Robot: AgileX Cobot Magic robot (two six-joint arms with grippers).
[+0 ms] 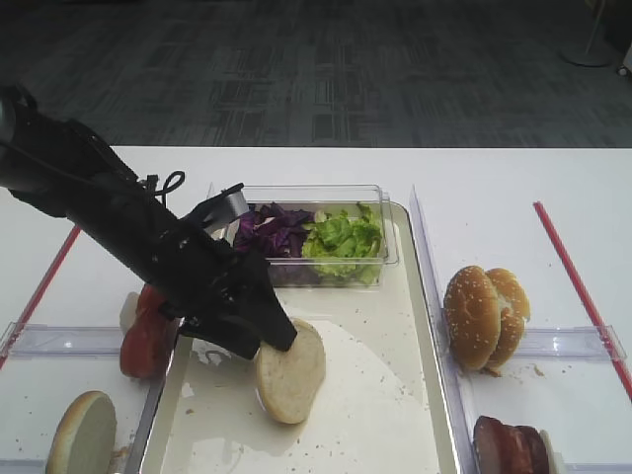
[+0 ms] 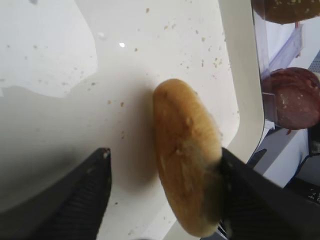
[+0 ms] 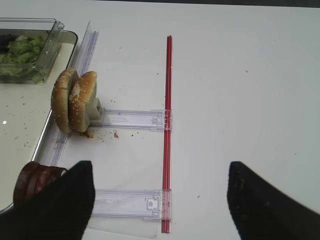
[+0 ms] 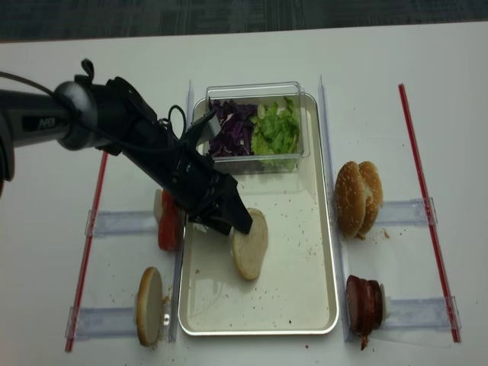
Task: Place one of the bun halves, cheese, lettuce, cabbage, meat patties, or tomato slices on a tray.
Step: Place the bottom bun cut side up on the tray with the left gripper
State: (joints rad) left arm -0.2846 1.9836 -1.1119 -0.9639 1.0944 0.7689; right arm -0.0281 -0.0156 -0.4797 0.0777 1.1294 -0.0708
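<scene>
while left tool (image 2: 162, 172) gapes astride bun half (image 2: 187, 157), tray (image 2: 245, 100) cut off, right tool (image 3: 160, 192) wide

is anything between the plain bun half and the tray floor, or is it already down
Nothing visible stands between them. The plain round tan-crusted bun half already sits on the speckled cream floor of the long metal tray, tilted on edge. The left gripper straddles it with jaws spread; one finger looks against the crust.

the left arm is stretched low toward the middle, its left gripper (image 2: 162, 175) held with jaws spread apart. the right gripper (image 3: 160, 200) is held wide apart.
</scene>
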